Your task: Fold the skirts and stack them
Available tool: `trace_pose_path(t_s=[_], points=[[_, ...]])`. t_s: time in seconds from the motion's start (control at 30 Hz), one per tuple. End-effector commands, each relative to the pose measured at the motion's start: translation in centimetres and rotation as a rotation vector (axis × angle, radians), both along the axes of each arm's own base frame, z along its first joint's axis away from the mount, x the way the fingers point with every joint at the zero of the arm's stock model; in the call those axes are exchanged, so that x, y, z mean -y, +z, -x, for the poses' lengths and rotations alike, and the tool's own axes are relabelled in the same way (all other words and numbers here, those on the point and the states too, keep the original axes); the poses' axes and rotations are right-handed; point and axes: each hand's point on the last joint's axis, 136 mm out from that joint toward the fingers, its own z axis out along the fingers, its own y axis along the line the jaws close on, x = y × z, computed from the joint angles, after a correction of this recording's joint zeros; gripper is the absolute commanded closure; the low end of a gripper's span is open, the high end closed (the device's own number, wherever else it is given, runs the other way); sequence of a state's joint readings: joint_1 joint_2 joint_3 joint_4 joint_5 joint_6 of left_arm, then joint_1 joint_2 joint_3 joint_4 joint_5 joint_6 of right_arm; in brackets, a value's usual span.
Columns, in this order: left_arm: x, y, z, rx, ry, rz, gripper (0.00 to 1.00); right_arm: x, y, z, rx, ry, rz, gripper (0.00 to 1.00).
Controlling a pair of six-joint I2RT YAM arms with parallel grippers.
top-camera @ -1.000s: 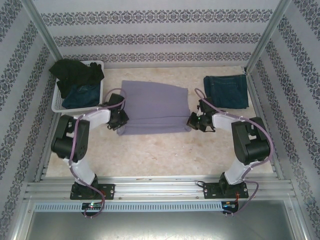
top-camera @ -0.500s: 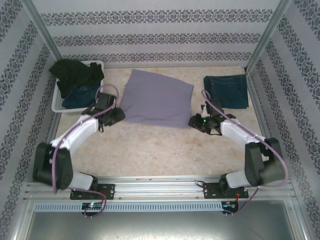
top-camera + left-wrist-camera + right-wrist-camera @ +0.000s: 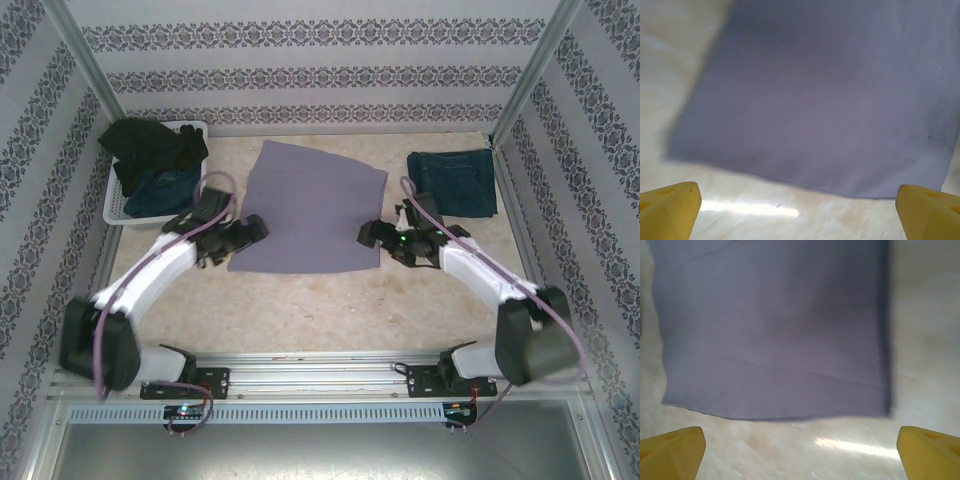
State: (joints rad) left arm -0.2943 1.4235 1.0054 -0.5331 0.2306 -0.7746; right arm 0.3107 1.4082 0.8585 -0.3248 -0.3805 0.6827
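A pale lavender-grey skirt (image 3: 310, 220) lies flat on the table (image 3: 320, 310), the left gripper (image 3: 250, 232) at its left edge and the right gripper (image 3: 370, 235) at its right edge, both with fingers spread wide, holding nothing. To its right lies a folded denim skirt (image 3: 455, 185); to its left a white basket (image 3: 113, 212) holds a black skirt (image 3: 150, 145) and a second denim skirt (image 3: 162, 192)

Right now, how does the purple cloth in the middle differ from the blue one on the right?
The lavender-grey skirt is pale; the denim skirt is dark blue. The lavender-grey skirt lies spread wide in the middle of the table, covering far more of it than the denim skirt, folded into a compact rectangle by the right wall. Both lie flat.
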Motion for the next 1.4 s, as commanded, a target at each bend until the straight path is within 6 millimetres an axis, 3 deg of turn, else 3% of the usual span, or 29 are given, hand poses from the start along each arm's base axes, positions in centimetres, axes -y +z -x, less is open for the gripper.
trace_pose_path(t_s=[0.0,0.1,0.2,0.37,0.43,0.57,0.67,0.77,0.83,0.97,1.17,1.37], points=[[5.0,-0.6,-3.7,0.035,-0.103,0.071,0.00,-4.3,0.5,-2.2,0.019,0.093,-0.101,0.02],[5.2,-4.7,-4.8,-0.040,-0.036,0.070,0.00,-4.3,-2.5,-2.5,-0.069,0.040,-0.049,0.02],[3.2,-8.3,-3.2,-0.123,0.048,-0.001,0.00,-2.8,-5.9,-1.5,-0.180,-0.034,-0.026,0.02],[0.2,-10.2,0.6,-0.187,0.107,-0.061,0.00,-0.3,-8.8,1.9,-0.290,-0.075,0.029,0.02],[-0.3,-10.0,1.6,-0.207,0.103,-0.063,0.00,0.7,-8.4,2.7,-0.293,-0.081,0.076,0.02],[-1.4,-6.0,2.4,-0.150,0.122,-0.079,0.00,1.7,-5.1,2.6,-0.198,-0.085,0.115,0.02],[-4.9,-4.4,4.4,-0.125,0.247,-0.181,0.00,2.4,-2.7,1.9,-0.089,-0.135,0.106,0.02],[-8.0,-5.3,7.1,-0.171,0.398,-0.225,0.00,2.7,-1.3,0.9,0.000,-0.212,0.051,0.02],[-7.8,-6.3,7.6,-0.182,0.451,-0.152,0.00,2.5,-0.9,0.6,0.025,-0.238,0.021,0.02],[-5.0,-7.1,7.6,-0.210,0.507,0.037,0.08,2.3,-1.0,0.1,0.015,-0.220,0.032,0.02],[-3.8,-7.7,7.0,-0.197,0.555,0.108,0.44,2.4,-2.1,0.3,-0.009,-0.220,0.049,0.02],[-2.6,-9.0,6.2,-0.227,0.534,0.131,0.57,2.6,-2.6,0.5,-0.016,-0.224,0.052,0.02]])
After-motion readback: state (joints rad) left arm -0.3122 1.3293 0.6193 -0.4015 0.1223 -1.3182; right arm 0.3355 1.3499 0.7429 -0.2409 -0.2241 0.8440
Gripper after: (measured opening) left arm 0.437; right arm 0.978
